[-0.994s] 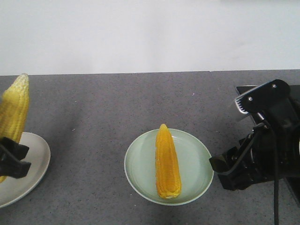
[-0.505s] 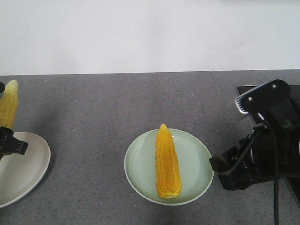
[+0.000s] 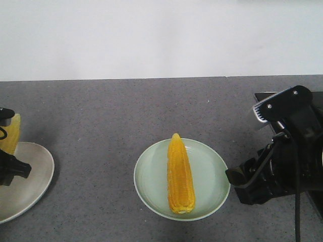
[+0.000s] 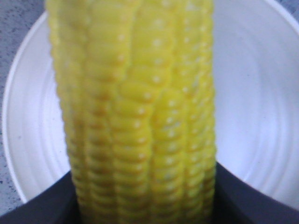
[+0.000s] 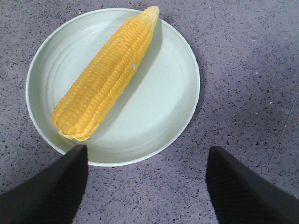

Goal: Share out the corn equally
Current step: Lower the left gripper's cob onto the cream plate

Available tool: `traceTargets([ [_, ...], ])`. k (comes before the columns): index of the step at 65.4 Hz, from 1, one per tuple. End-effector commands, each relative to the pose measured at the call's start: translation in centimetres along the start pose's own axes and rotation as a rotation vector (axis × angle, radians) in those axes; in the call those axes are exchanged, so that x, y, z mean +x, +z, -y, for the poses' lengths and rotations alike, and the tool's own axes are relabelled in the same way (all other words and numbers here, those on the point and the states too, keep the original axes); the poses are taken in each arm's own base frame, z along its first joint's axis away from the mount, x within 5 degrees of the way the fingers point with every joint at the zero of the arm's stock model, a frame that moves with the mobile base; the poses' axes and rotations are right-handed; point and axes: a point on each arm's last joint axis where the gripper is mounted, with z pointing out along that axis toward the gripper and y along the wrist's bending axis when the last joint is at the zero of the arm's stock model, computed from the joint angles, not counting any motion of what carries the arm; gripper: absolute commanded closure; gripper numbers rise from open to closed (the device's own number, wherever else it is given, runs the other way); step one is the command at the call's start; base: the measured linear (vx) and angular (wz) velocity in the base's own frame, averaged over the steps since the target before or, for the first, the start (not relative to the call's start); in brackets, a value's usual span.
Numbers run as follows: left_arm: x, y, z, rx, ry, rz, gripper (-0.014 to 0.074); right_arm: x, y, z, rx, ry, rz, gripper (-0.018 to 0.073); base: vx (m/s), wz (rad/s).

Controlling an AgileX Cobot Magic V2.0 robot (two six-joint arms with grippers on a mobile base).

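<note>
Front view: a grey table (image 3: 101,151) holds a pale green plate (image 3: 209,174) with a deep golden cob (image 3: 180,174) lying lengthwise, tip toward the wall. At the left edge, the left gripper (image 3: 7,169) holds a paler cob (image 3: 11,133) above a white plate (image 3: 30,176).

Left wrist view: that cob fills the frame, clamped between dark fingers (image 4: 42,203); whether it touches the plate is unclear.

Right wrist view: the right gripper (image 5: 147,186) is spread wide, empty, just beside the green plate.
</note>
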Motion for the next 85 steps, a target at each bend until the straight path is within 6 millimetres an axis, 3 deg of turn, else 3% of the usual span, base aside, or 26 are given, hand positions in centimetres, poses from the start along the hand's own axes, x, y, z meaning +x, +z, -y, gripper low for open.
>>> traceTargets([
  [1,-0.7,-0.7,-0.2,-0.008,-0.007,0.038,0.0352,-1.0,-1.1,0.0,0.008,-0.007,0.090,0.0056,0.00,0.00],
  [35,-1.1,1.2,0.2,0.006,0.005,-0.034,0.0273,-1.0,-1.1,0.0,0.008,-0.007,0.089,0.0056,0.00,0.00],
  [46,-1.0,1.2,0.3,0.013,0.006,-0.042,0.0227,-1.0,-1.1,0.0,0.008,-0.007,0.090,0.0056,0.00,0.00],
  [63,-1.0,1.2,0.3,0.017,0.006,-0.049,0.0086,-1.0,-1.1,0.0,0.008,-0.007,0.090,0.0056,0.00,0.00],
  [85,-0.9,0.9,0.3,0.016,0.004,-0.041,0.0055,-1.0,-1.1,0.0,0.008,-0.007,0.090,0.0056,0.00,0.00],
])
